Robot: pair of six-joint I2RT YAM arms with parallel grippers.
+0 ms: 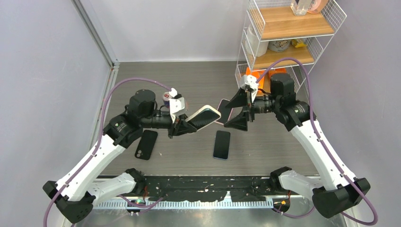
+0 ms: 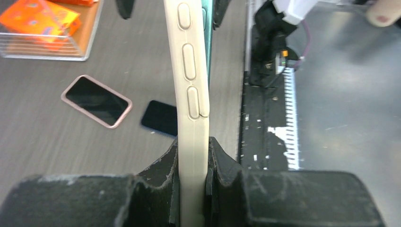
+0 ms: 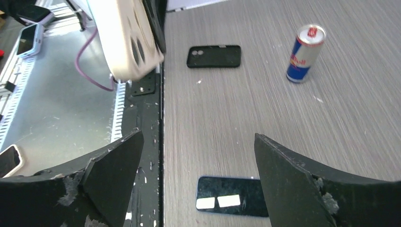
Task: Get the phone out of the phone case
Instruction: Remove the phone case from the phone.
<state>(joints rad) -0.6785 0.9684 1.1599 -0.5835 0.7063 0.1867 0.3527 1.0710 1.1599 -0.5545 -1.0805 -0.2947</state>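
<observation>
L gripper [image 2: 193, 158] clamps the cased phone mid-air; R gripper [image 3: 197, 142] gapes wide, holding nothing.

Cream case [image 2: 191, 94] stands on edge btwn the L fingers, pinched at one end, side buttons facing the wrist cam; the phone [image 1: 203, 118] sits inside it, above the table [image 1: 189, 161]. R fingers are spread just beside the case's free end, not touching it. On the table: a pink-cased phone [image 2: 97, 100], a bare dark phone [image 1: 221, 144], a black slab w/ camera holes [image 3: 214, 56] (case or handset, can't tell) and a drink can [image 3: 305, 53].
</observation>
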